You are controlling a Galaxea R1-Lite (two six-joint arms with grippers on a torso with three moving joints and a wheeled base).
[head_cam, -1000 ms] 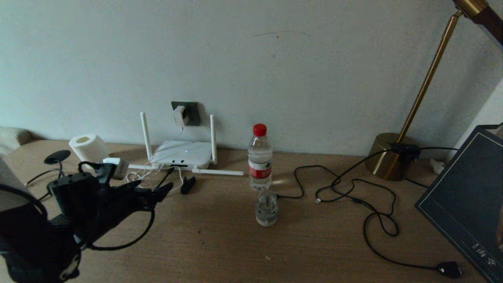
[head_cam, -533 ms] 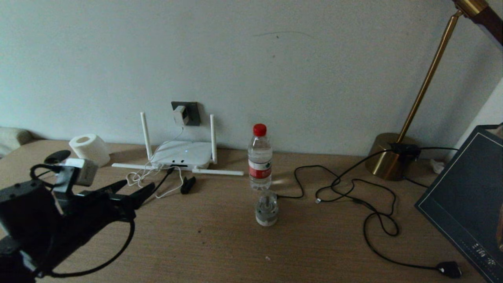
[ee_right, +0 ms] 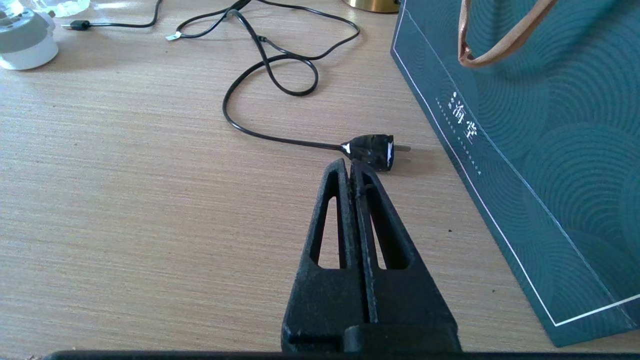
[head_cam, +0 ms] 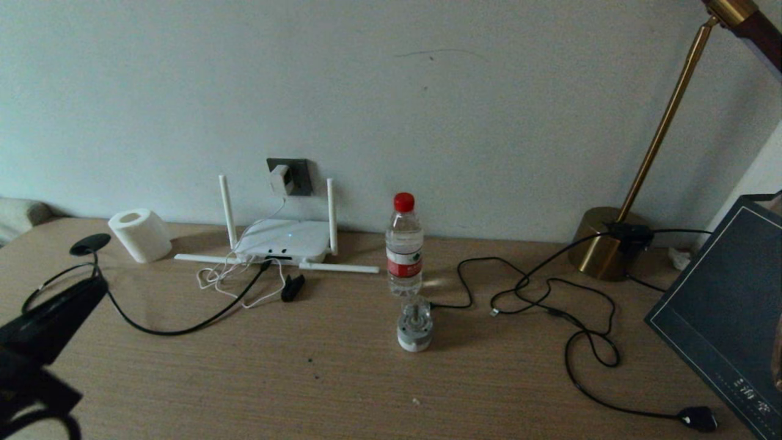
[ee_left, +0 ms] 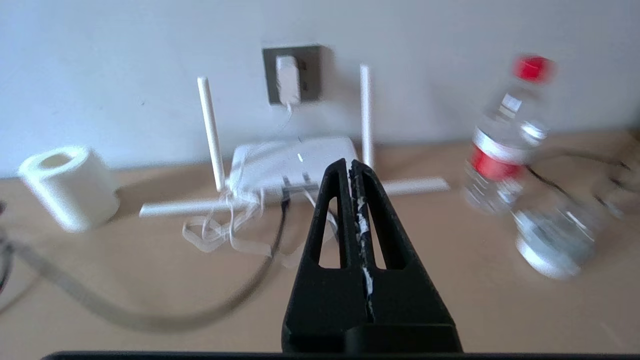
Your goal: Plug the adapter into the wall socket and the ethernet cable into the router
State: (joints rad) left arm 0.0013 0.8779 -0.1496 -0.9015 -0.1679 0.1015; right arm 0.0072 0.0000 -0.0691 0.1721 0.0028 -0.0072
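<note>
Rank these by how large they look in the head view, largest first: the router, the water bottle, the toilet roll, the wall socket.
1. router, counting its antennas
2. water bottle
3. toilet roll
4. wall socket, holding the adapter

All stand at similar depth, so the order seems fair.

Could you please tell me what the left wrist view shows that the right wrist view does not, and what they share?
Only the left wrist view shows the router, the adapter seated in the wall socket, the ethernet cable, the tissue roll and the shut left gripper. Only the right wrist view shows the black plug, the dark bag and the shut right gripper. Both show the table and the grey-based jar.
</note>
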